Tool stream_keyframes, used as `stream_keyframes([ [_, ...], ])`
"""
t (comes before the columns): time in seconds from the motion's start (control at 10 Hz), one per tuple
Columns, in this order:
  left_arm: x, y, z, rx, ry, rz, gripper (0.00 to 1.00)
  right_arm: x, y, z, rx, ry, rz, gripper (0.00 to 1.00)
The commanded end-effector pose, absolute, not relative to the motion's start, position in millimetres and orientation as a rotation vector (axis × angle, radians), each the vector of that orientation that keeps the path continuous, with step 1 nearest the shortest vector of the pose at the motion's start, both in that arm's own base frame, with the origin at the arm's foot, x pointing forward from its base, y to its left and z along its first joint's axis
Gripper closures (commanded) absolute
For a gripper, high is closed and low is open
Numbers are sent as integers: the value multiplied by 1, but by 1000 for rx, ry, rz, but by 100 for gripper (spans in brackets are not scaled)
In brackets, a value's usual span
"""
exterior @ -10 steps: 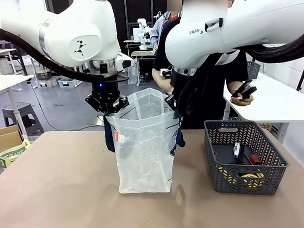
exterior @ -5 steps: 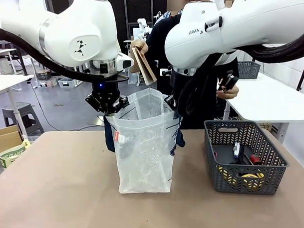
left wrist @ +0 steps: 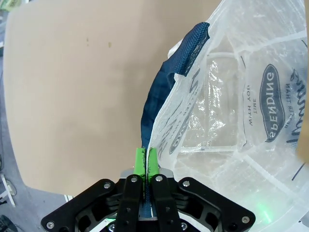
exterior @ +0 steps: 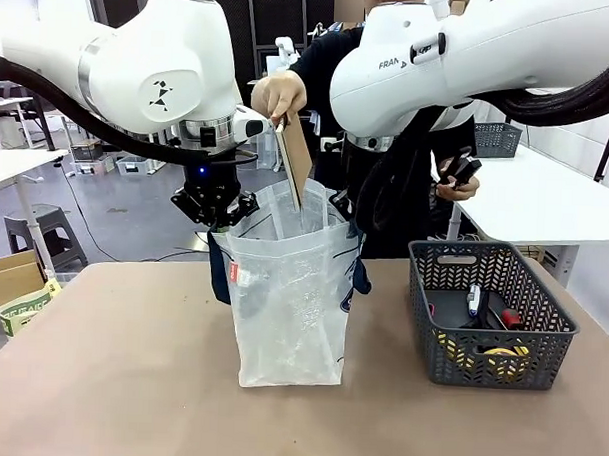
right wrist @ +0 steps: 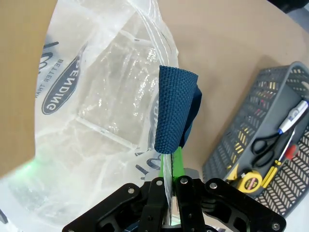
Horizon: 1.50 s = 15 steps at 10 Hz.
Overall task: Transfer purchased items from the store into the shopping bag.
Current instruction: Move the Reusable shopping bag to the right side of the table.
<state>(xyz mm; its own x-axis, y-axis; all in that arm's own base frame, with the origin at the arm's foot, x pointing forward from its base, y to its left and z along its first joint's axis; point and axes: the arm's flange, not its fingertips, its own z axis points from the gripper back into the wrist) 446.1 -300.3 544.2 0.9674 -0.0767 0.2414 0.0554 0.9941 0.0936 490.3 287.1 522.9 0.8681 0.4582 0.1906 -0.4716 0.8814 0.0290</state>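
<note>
**First item at the bag's mouth, both tools clamped on the rim**

The translucent whitish plastic shopping bag (exterior: 292,308), with navy strap handles and a navy oval logo, stands upright on the brown table (exterior: 109,371) with its mouth spread open. A person's hand (exterior: 277,94) holds a flat brown card-like item (exterior: 295,158) with its lower edge just inside that mouth. The bag's bottom looks bare, so the transfer seems barely begun. Just beside the bag, a dark grey mesh basket (exterior: 480,369) holds scissors (right wrist: 263,143), a yellow tape measure (right wrist: 249,182) and other small things, probably left to move. The left tool (left wrist: 146,157) is pinched tight on the bag's rim at a navy handle. The right tool (right wrist: 171,157) is likewise clamped on the opposite rim and handle.
</note>
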Motion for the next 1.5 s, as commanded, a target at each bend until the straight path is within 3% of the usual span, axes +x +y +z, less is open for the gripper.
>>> stream_keyframes([
  [0.0, 447, -299, 545, 90, -246, -73, 100, 491, 286, 522, 65, -176, 504, 100],
  [1.4, 447, -299, 545, 90, -246, -73, 100, 491, 286, 522, 65, -176, 504, 100],
])
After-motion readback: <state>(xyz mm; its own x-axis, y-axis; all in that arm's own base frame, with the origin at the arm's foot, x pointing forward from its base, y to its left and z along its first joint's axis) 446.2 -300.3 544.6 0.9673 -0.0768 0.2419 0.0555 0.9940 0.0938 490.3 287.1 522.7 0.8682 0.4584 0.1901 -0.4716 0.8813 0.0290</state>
